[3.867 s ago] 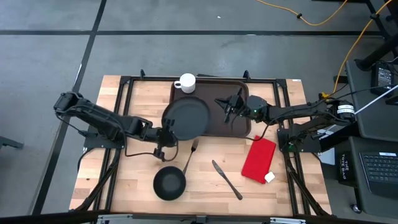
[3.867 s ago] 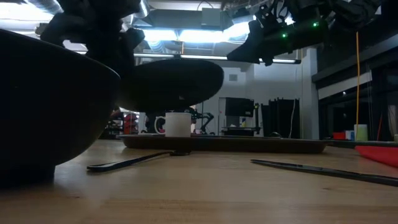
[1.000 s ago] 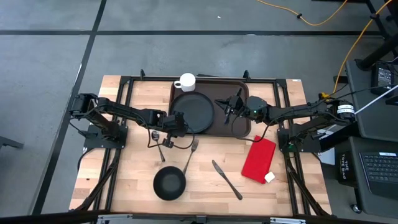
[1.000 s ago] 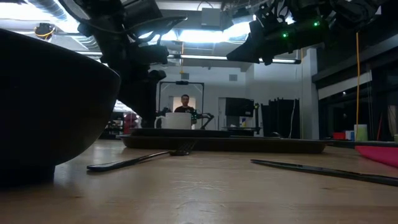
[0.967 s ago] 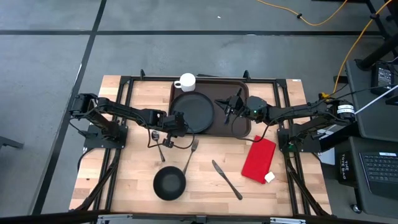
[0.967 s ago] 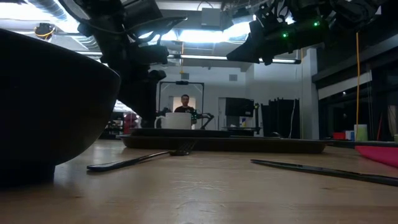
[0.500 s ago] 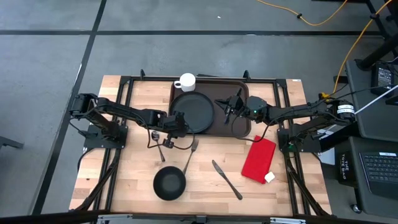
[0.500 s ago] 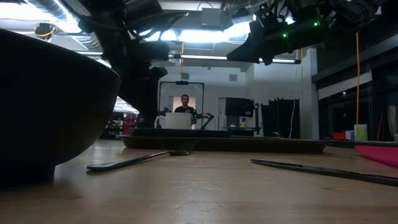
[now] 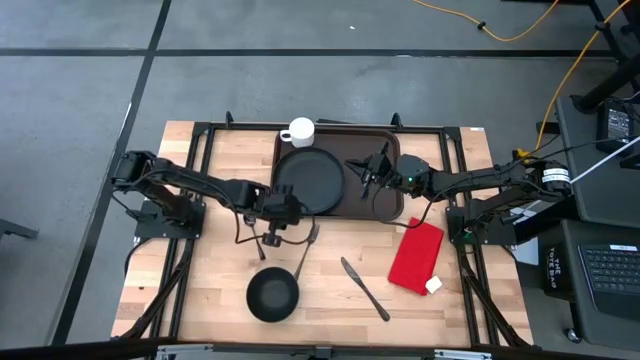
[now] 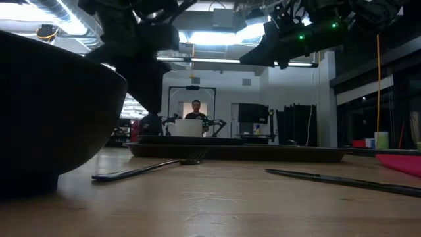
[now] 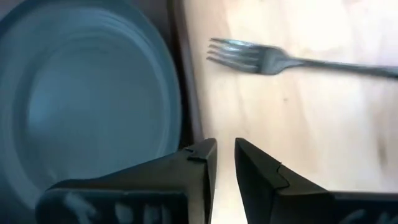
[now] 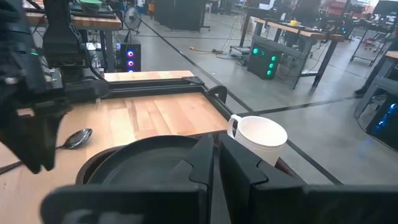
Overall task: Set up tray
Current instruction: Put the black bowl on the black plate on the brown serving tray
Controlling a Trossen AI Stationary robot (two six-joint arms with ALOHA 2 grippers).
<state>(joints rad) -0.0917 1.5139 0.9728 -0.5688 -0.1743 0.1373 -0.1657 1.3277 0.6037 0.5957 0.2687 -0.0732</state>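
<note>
The dark brown tray lies at the table's far middle. A round black plate rests flat on its left half and also shows in the left wrist view. A white mug stands at the tray's far left corner. My left gripper hovers over the tray's near left rim, beside the plate. Its fingers are a narrow gap apart and hold nothing. My right gripper is shut and empty above the tray's right half.
On the wood near the tray lie a fork, a spoon, a knife, a black bowl and a red napkin. A person stands far behind the table.
My left gripper has come down a little beside the plate. The plate stays flat on the tray.
</note>
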